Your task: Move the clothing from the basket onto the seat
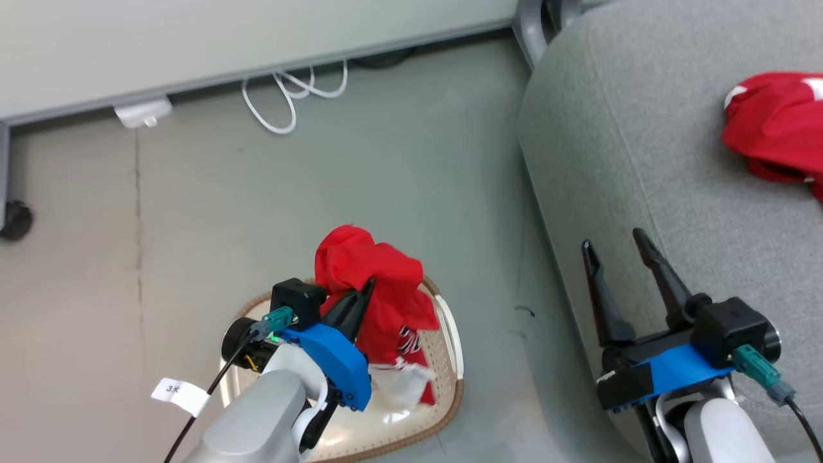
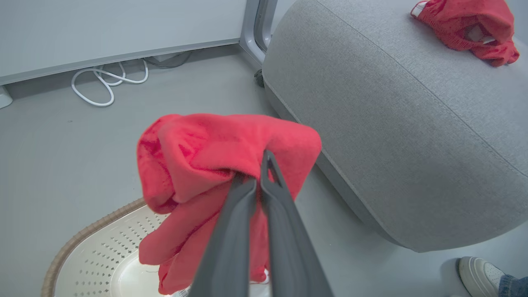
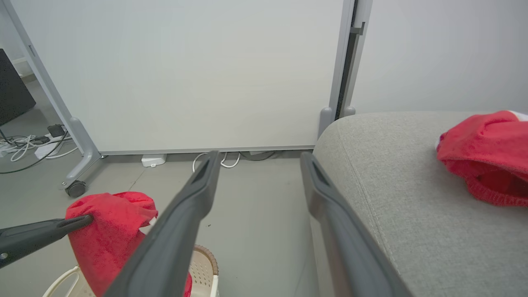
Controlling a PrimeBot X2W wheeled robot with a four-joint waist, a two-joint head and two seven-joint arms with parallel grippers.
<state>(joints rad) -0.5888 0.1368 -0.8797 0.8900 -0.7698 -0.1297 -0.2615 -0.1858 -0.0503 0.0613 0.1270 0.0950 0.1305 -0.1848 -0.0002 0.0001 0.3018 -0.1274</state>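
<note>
The left end effector is pinched narrow on a bunched fold of a red garment. It holds the fold up above the basket. The cloth drapes over the fingertips and hangs down the right side of the basket. Its lower end, with white lettering and a white patch, reaches down inside the basket.

The basket stands on the floor, just left of the sofa.

The other red garment lies crumpled on the sofa's top, far to the right, well apart from both arms. A bit of white trim shows at its edge.

The right end effector is spread wide and holds nothing. It hovers over the sofa's near left edge with its fingers pointing toward the far side.

A pale partition panel runs along the far side, with a looped white cable on the floor at its foot. A caster sits at the far left. In the left wrist view a person's white shoe rests on the floor near the sofa.
</note>
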